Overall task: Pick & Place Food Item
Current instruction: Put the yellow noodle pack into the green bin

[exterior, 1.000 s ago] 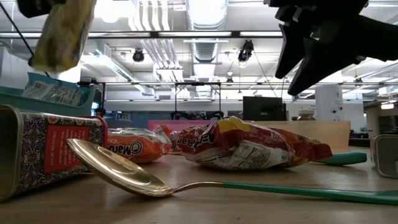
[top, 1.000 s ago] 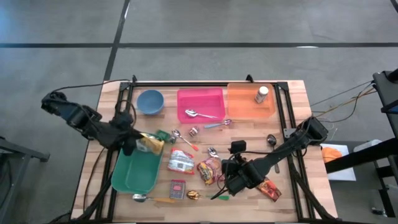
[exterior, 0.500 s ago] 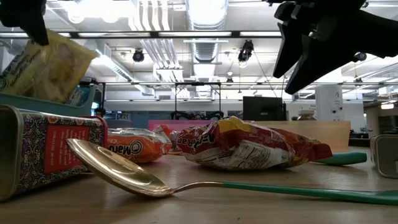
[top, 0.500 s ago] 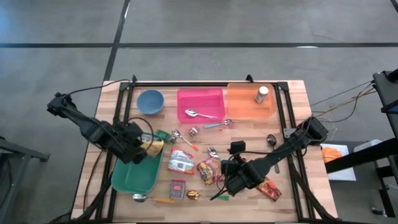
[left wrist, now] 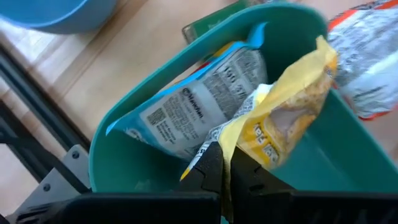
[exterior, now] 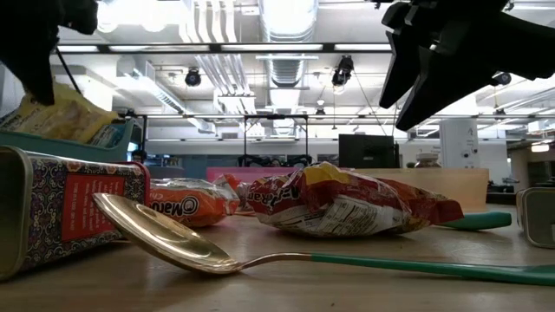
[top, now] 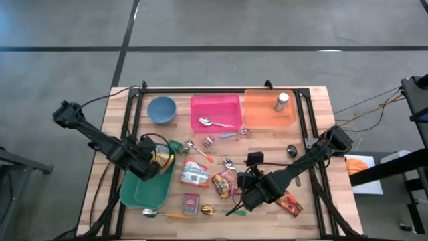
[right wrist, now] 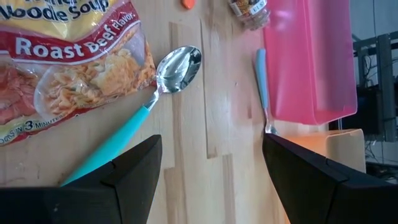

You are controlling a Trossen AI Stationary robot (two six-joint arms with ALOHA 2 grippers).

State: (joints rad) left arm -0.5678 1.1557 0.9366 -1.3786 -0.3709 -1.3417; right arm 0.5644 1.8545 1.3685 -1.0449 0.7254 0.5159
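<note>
High view: left gripper clamps yellow packet over teal bin. Left wrist view: packet's long axis slants away from the fingers into the bin. Right gripper hovers open, empty, beside noodle packet.

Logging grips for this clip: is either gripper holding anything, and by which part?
The left gripper pinches the yellow packet by one end, over the teal bin. The right gripper holds nothing.
</note>
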